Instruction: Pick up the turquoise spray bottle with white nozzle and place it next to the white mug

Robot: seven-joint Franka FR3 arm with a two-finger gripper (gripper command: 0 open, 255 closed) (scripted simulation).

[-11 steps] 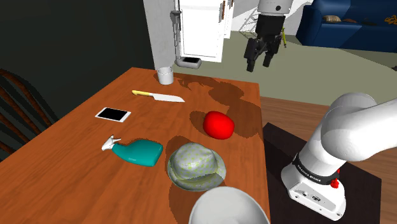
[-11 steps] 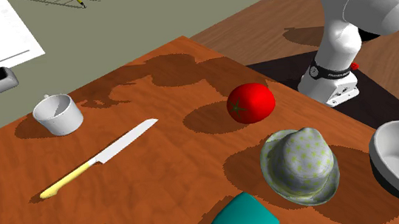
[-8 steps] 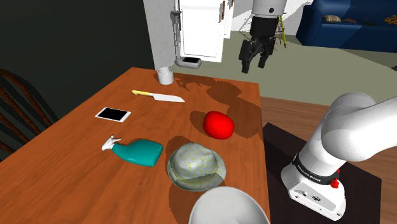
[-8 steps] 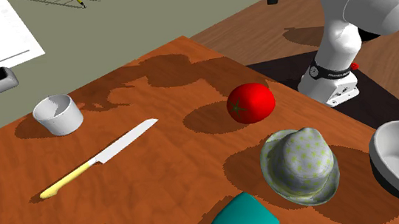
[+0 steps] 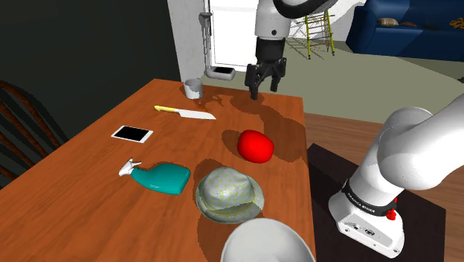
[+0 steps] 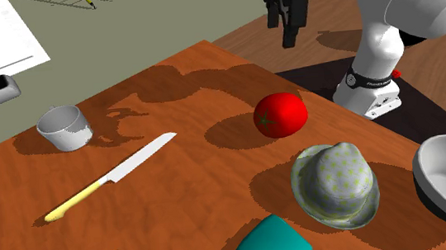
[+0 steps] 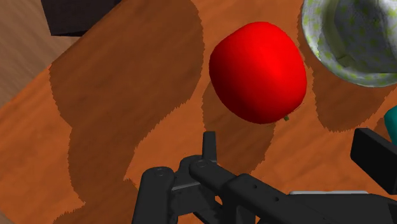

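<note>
The pincer (image 5: 265, 86) hangs over the desk's (image 5: 89, 160) far end, fingers apart, empty. The shoulder view shows the whole teal bottle (image 5: 165, 178) lying on its side, white nozzle out, well apart from the pincer, nearer the camera than the fruit (image 7: 257, 71). The wrist view catches a teal sliver by the hat (image 7: 350, 38). The mug (image 5: 192, 88) stands near the pincer. The fruit is round, glossy red; the hat domed, dotted.

Hat (image 5: 230, 195) stands just beside the spray bottle (image 5: 165, 179).
</note>
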